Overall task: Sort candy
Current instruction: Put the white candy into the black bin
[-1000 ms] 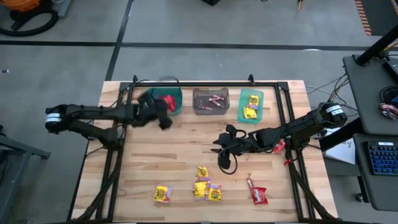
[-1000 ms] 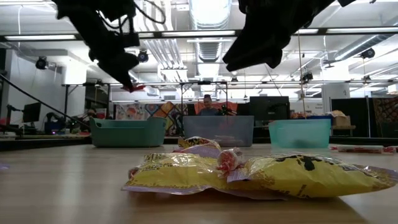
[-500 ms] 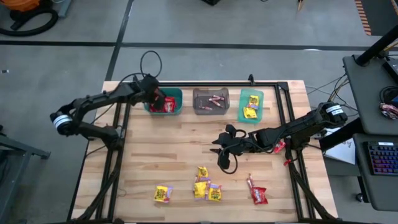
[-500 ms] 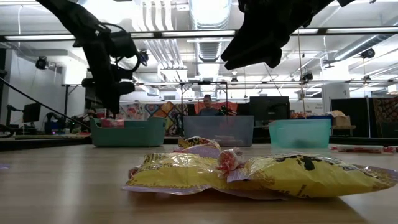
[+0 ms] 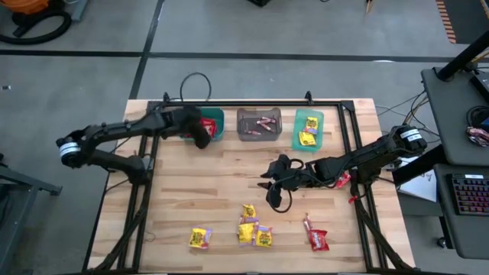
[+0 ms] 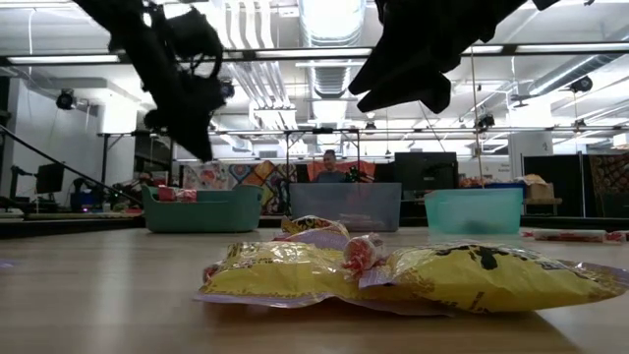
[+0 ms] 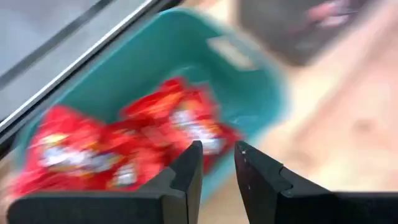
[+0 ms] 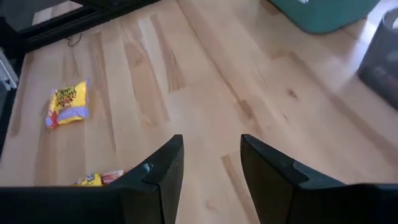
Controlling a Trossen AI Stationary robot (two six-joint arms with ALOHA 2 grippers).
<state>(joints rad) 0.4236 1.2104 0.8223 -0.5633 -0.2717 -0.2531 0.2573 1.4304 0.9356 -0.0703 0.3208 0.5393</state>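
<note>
Left tool [image 7: 214, 163] narrowly parted above teal bin [image 5: 216, 131]; wooden table [image 5: 229, 191], workshop behind.

Three bins [image 5: 259, 124] behind candy [image 5: 254, 231] on table [image 5: 199, 191].

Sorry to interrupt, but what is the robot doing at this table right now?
It is sorting candy into bins. The left gripper is at the teal bin, which holds red packets, its fingers empty. The right gripper hangs open over mid-table. Yellow packets still lie on the table.
</note>
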